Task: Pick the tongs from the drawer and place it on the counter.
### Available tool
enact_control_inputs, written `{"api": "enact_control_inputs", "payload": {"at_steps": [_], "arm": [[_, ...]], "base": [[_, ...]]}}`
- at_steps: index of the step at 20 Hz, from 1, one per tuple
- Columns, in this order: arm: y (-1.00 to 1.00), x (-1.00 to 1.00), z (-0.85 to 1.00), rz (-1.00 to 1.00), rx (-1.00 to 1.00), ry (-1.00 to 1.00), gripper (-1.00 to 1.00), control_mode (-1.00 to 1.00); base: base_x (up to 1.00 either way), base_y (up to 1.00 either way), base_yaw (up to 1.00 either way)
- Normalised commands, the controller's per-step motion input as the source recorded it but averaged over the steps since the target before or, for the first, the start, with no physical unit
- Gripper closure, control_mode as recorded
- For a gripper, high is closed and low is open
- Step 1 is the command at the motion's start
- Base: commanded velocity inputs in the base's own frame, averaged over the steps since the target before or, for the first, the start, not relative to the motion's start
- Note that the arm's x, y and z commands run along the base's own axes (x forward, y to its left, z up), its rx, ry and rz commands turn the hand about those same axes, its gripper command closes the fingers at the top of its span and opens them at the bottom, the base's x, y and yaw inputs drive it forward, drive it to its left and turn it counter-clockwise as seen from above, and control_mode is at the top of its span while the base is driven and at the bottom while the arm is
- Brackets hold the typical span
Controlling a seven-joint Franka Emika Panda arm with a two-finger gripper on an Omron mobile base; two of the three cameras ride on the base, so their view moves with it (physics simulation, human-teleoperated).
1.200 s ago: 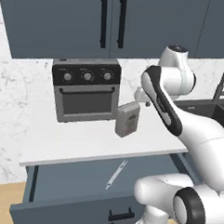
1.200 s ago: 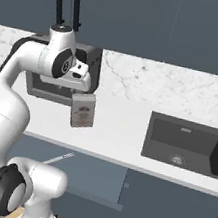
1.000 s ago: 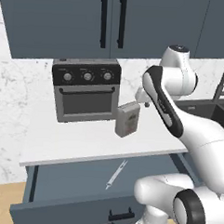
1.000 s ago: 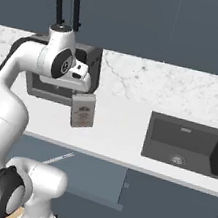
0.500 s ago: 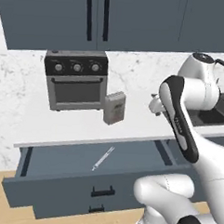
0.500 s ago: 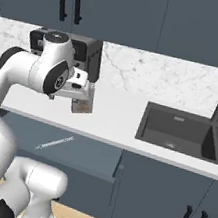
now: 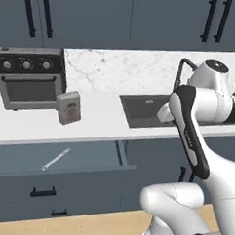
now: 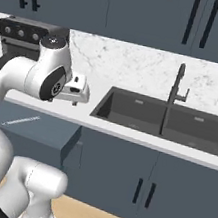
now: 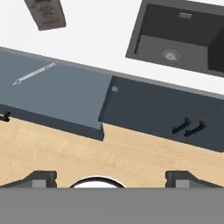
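Tongs [image 7: 56, 158] lie loose in open drawer [image 7: 19, 159], one pair, diagonal on drawer floor, below bench [image 7: 99, 121] front edge. Hand view looks down on same tongs [image 9: 34, 73], drawer, wood floor [image 9: 131, 153]. Pincer [image 9: 111, 177] wide open, fingertips [image 9: 41, 177] far apart, holding nothing, high above floor. One carton [image 7: 69, 107] upright on bench, near front edge. One toaster oven [image 7: 29, 77] at bench back, seen from left base. One double sink [image 8: 164, 122] with one tap [image 8: 175, 90], clearest from right base.
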Motion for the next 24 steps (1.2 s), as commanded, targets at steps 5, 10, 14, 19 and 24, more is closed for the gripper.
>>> {"api": "enact_control_inputs", "payload": {"at_steps": [5, 10, 14, 19, 24], "arm": [[0.00, 0.00, 0.00, 0.00, 0.00, 0.00, -1.00, 1.00], [0.00, 0.00, 0.00, 0.00, 0.00, 0.00, -1.00, 1.00], [0.00, 0.00, 0.00, 0.00, 0.00, 0.00, -1.00, 1.00], [-0.07, -0.08, 0.00, 0.10, 0.01, 0.00, -1.00, -1.00], [0.02, -0.54, 0.00, 0.36, 0.00, 0.00, -1.00, -1.00]], "base": [[0.64, -0.74, 0.20], [0.45, 0.02, 0.41], [0.01, -0.02, 0.56], [-0.12, -0.21, 0.48], [0.00, 0.00, 0.00]]}}
